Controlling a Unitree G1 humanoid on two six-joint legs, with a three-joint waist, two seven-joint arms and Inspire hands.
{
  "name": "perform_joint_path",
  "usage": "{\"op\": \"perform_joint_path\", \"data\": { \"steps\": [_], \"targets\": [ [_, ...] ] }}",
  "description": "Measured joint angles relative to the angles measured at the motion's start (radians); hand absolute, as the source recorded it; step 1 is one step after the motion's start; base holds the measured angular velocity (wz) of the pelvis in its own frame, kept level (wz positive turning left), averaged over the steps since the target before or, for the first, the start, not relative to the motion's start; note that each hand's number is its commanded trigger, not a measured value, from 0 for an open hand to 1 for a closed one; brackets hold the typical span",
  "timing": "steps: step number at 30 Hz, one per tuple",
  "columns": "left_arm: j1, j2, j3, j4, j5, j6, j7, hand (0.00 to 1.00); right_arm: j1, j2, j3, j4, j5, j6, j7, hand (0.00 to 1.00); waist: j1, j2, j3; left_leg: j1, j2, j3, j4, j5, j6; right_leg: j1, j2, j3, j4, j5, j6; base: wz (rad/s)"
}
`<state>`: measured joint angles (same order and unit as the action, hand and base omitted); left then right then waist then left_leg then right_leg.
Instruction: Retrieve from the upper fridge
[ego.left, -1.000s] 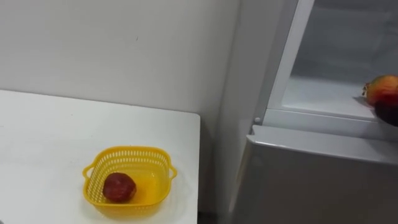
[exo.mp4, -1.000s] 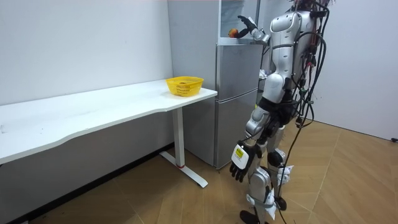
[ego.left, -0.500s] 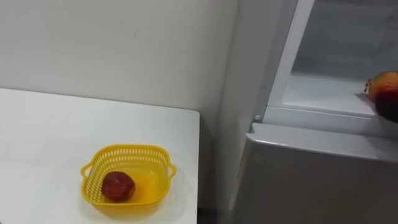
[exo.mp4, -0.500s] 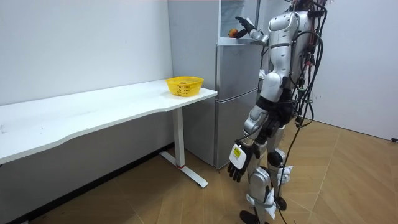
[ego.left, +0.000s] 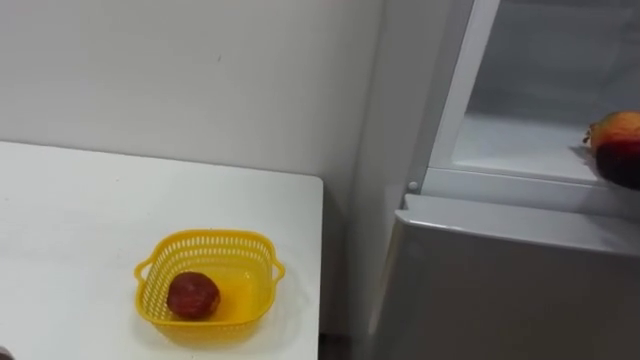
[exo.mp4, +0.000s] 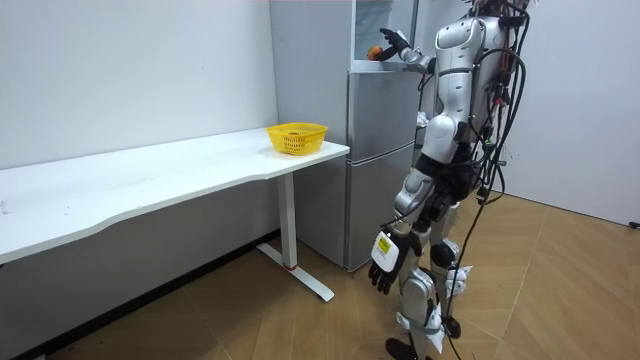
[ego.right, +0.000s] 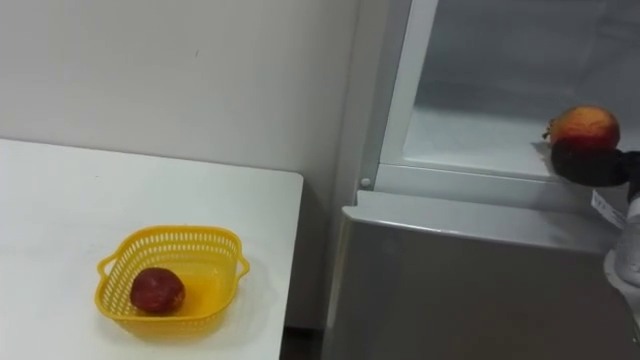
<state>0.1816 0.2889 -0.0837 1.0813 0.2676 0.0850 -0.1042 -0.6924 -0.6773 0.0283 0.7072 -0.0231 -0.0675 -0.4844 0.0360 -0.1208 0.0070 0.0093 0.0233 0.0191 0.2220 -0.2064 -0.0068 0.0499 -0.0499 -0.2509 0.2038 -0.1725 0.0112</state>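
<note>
Orange-red fruit (ego.right: 583, 122) sits at the front edge of the upper fridge compartment (ego.right: 470, 135), whose white shelf lies open behind a pale frame. The right hand (ego.right: 590, 166) reaches in from the right, its dark fingers spread upward and its thumb at the fruit's lower side. Below the compartment, the fridge's grey lower door (ego.right: 470, 290) is closed. Just beside the fridge stands a long white table (ego.right: 60, 210), set against a plain white wall (ego.right: 180, 70). A yellow basket (ego.right: 172, 236) rests on the table near the end closest to the fridge, with a dark red fruit (ego.right: 157, 290) lying inside it. In the room view the robot stands upright on a wooden floor (exo.mp4: 560, 300) facing the fridge, right arm raised to the compartment. Its left hand (exo.mp4: 384, 263) hangs by its thigh with relaxed fingers, holding nothing.
</note>
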Motion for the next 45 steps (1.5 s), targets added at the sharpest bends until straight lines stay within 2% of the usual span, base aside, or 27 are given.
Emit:
{"op": "perform_joint_path", "data": {
  "steps": [9, 11, 18, 23, 26, 32, 36, 45],
  "targets": [
    [0.000, 0.000, 0.000, -0.001, -0.001, 0.002, 0.000, 0.00, -0.001, 0.000, -0.001, 0.002, 0.048, -0.006, 0.021, 0.00, -0.009, 0.002, -0.0015, -0.009, -0.001, -0.006, 0.006, 0.000, 0.000, -0.002, 0.000, -0.005, -0.001, 0.000, -0.001, 0.01],
    [0.001, 0.001, 0.000, -0.002, -0.001, 0.002, 0.000, 0.00, -0.003, -0.001, -0.001, 0.002, 0.066, -0.006, 0.044, 0.00, -0.012, 0.003, -0.0113, -0.020, -0.001, -0.006, 0.007, 0.001, -0.001, -0.015, 0.000, -0.004, 0.001, 0.001, -0.002, 0.00],
    [0.002, 0.005, 0.003, -0.001, -0.001, 0.003, 0.004, 0.00, -0.017, -0.012, -0.001, 0.027, 0.163, 0.003, 0.135, 0.00, -0.016, 0.000, -0.0141, -0.018, 0.000, -0.006, 0.006, 0.001, -0.001, -0.016, 0.000, -0.003, 0.001, 0.002, -0.003, 0.00],
    [0.001, 0.008, 0.002, -0.001, 0.001, 0.011, 0.004, 0.00, -0.038, -0.030, 0.005, 0.067, 0.219, 0.007, 0.212, 0.00, -0.014, -0.010, -0.0096, -0.015, 0.001, 0.000, 0.004, 0.001, -0.002, -0.017, 0.000, 0.001, 0.001, 0.002, -0.004, -0.02],
    [0.001, 0.010, 0.002, -0.001, 0.001, 0.018, 0.004, 0.00, -0.064, -0.041, 0.029, 0.089, 0.260, 0.023, 0.251, 0.00, -0.015, -0.014, -0.0063, -0.014, 0.002, 0.003, 0.004, 0.001, -0.002, -0.017, 0.000, 0.001, 0.002, 0.003, -0.006, -0.04],
    [0.005, 0.012, 0.002, -0.001, 0.000, 0.018, 0.004, 0.00, -0.094, -0.053, 0.034, 0.125, 0.289, 0.037, 0.327, 0.00, -0.016, -0.014, -0.0038, -0.015, 0.002, 0.003, 0.006, 0.001, -0.002, -0.017, 0.001, 0.002, 0.002, 0.004, -0.007, 0.00],
    [0.008, 0.012, 0.002, -0.001, -0.001, 0.018, 0.003, 0.00, -0.094, -0.062, 0.038, 0.125, 0.304, 0.037, 0.336, 0.00, -0.010, -0.010, -0.0010, -0.012, 0.003, 0.005, 0.005, 0.001, -0.002, -0.017, 0.001, 0.002, 0.002, 0.004, -0.007, 0.00],
    [0.019, 0.012, 0.004, -0.002, 0.000, 0.018, -0.005, 0.00, -0.094, -0.063, 0.037, 0.125, 0.398, 0.044, 0.367, 0.00, -0.005, -0.011, -0.0013, -0.006, 0.004, 0.006, 0.001, 0.002, -0.004, -0.016, 0.003, 0.002, 0.002, 0.004, -0.007, 0.00]
  ]
}}
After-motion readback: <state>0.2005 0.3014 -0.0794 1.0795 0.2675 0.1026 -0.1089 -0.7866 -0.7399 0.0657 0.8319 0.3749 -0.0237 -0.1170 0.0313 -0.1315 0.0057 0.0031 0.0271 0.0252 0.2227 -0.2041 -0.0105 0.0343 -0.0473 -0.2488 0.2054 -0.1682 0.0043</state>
